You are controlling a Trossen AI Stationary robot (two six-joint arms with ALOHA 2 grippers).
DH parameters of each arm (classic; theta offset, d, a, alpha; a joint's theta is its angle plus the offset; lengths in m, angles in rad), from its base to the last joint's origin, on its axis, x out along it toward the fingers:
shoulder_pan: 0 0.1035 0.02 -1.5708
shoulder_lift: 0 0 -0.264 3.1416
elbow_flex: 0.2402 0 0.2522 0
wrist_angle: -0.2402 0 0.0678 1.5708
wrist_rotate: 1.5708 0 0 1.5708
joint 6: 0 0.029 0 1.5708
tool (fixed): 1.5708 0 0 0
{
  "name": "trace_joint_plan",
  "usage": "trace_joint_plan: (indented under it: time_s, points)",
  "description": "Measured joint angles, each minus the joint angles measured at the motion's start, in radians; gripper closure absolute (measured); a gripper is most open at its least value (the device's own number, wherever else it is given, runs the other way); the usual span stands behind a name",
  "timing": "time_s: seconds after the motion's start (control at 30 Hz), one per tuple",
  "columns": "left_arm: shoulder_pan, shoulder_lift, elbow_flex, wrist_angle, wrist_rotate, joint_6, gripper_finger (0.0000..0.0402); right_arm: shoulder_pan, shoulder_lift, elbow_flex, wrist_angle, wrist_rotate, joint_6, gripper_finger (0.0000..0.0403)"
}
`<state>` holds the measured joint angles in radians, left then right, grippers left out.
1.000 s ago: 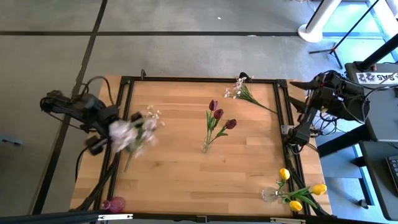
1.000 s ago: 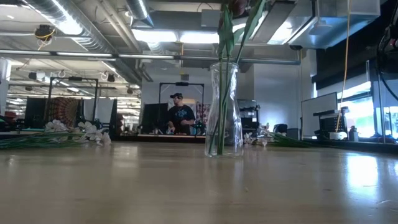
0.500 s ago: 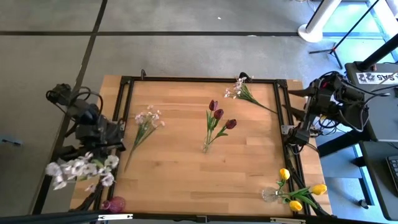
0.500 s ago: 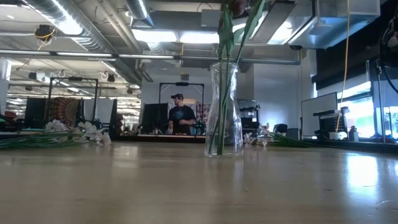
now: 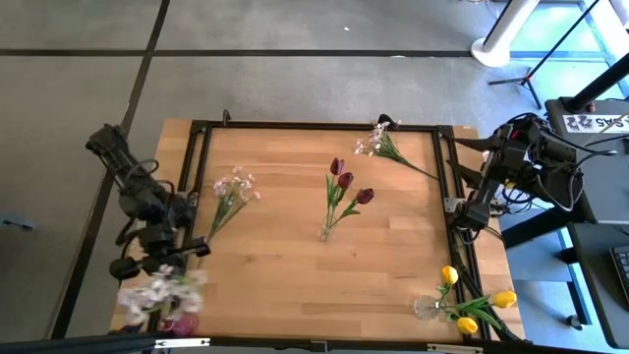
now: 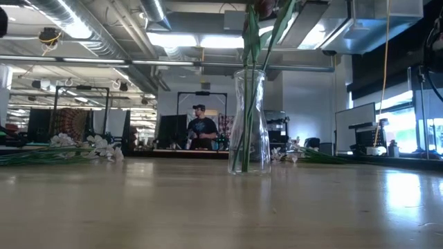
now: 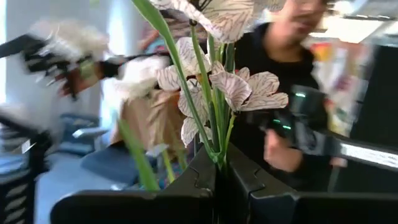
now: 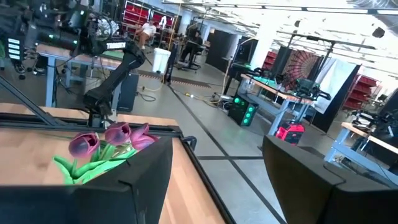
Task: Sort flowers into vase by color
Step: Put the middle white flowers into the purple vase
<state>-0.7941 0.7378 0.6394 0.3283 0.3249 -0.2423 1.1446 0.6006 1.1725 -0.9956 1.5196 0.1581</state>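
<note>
Left gripper [image 5: 169,270], lower left of the high view: jaws clenched on a white-pink spray [image 5: 152,293], held high, not yet over the pink vase [image 5: 180,323]. Align stems vertically over the vase mouth before lowering. Right gripper [image 5: 470,211], at the right counter edge: jaws released, idle.

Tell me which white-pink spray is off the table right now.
The spray clamped in the left gripper, near the pink vase. The other two sprays lie flat on the wood.
</note>
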Motion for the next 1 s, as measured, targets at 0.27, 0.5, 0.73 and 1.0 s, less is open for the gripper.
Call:
trace_joint_plan:
  time_s: [0.27,0.5,0.73,1.0]
  points:
    - [-0.145,0.091,-0.028,0.256,-0.225,-0.016,0.0398,0.000,0.000,0.000,-0.019,0.032,-0.018,0.0155]
    - [-0.328,0.184,-0.028,0.311,-0.373,-0.047,0.0398,0.000,0.000,0.000,-0.021,0.026,-0.011,0.0155]
    - [-0.395,0.256,-0.028,0.376,-0.449,-0.036,0.0398,0.000,0.000,0.000,-0.017,0.026,-0.010,0.0155]
    - [-0.423,0.328,-0.028,0.386,-0.468,-0.040,0.0398,0.000,0.000,0.000,0.026,0.027,-0.010,0.0155]
